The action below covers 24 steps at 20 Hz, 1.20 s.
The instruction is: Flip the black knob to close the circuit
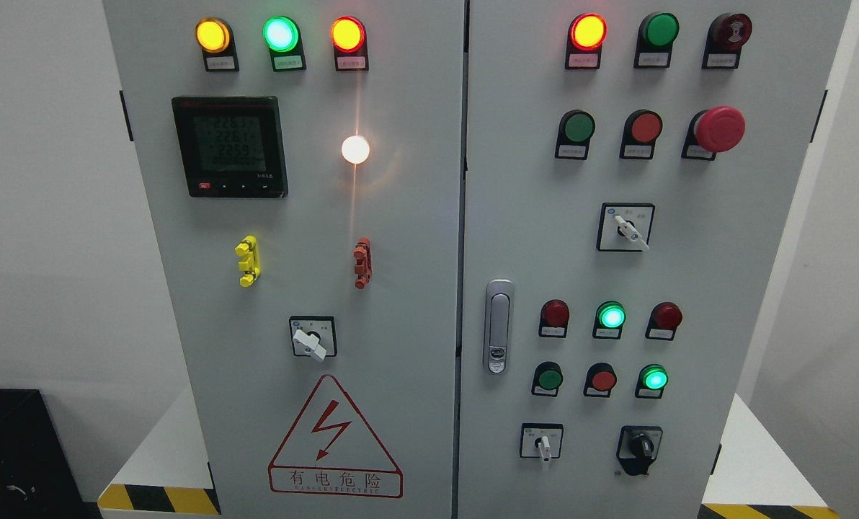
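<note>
The black knob [642, 448] sits at the lower right of the right cabinet door [725, 288], on a black plate, its handle standing roughly upright with a slight tilt. To its left is a small white-handled selector switch [543, 444]. Neither of my hands nor any arm shows in the head view.
The grey electrical cabinet fills the view. Left door: lit lamps, a digital meter [230, 146], yellow [247, 261] and red [362, 263] terminals, a white selector [310, 342], a hazard triangle. Right door: a red emergency button [718, 129], push buttons, a door latch [499, 336].
</note>
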Motion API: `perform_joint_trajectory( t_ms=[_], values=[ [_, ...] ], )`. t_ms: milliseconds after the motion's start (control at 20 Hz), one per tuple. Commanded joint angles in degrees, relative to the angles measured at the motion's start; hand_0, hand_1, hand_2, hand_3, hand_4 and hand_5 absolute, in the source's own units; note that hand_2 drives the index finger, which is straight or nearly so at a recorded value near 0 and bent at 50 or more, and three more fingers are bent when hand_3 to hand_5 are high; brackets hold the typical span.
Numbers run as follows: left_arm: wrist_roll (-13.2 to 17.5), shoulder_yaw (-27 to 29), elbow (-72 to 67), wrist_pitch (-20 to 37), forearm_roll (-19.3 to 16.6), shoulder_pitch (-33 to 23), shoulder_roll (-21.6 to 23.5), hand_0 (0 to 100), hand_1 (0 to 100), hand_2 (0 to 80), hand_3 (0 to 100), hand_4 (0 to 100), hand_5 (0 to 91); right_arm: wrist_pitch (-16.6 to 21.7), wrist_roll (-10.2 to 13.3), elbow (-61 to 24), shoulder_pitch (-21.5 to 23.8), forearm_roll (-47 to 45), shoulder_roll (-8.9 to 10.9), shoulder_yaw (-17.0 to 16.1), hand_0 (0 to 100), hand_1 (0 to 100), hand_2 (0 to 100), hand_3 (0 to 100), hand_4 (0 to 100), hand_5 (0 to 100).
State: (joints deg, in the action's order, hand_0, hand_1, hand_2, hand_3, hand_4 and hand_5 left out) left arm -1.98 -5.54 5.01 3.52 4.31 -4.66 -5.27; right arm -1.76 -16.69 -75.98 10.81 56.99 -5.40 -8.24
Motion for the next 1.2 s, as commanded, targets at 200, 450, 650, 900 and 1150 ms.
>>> perform_joint_trajectory(
  t_ms=[200,450,650,900,1150],
  values=[
    [-0.04,0.00,0.00,0.00,0.00,0.00,0.00,12,56,0.0,0,0,0.0,-3.24,-2.55,-29.03,-3.16,13.40,-1.46,-1.70,0,0,91,100,93,96],
    [-0.04,0.00,0.00,0.00,0.00,0.00,0.00,12,56,0.0,0,0,0.0,-4.92,-4.40,-30.80,-7.29,15.51,-1.55,-1.26,0,0,92,100,95,98],
    [-0.04,0.00,0.00,0.00,0.00,0.00,0.00,12,56,0.0,0,0,0.0,-5.71,-6.07,-30.80,-10.54,17.19,-1.81,-1.08,0,0,92,100,95,99],
    [-0.04,0.00,0.00,0.00,0.00,0.00,0.00,12,56,0.0,0,0,0.0,-5.98,-8.27,-30.19,-16.34,19.91,-1.81,-1.25,0,0,92,100,95,99],
    [-0.04,0.00,0.00,0.00,0.00,0.00,0.00,12,56,0.0,0,0,0.0,-6.33,-9.40,-28.78,-19.86,20.53,-1.81,-1.87,0,0,92,100,95,99]
  ],
)
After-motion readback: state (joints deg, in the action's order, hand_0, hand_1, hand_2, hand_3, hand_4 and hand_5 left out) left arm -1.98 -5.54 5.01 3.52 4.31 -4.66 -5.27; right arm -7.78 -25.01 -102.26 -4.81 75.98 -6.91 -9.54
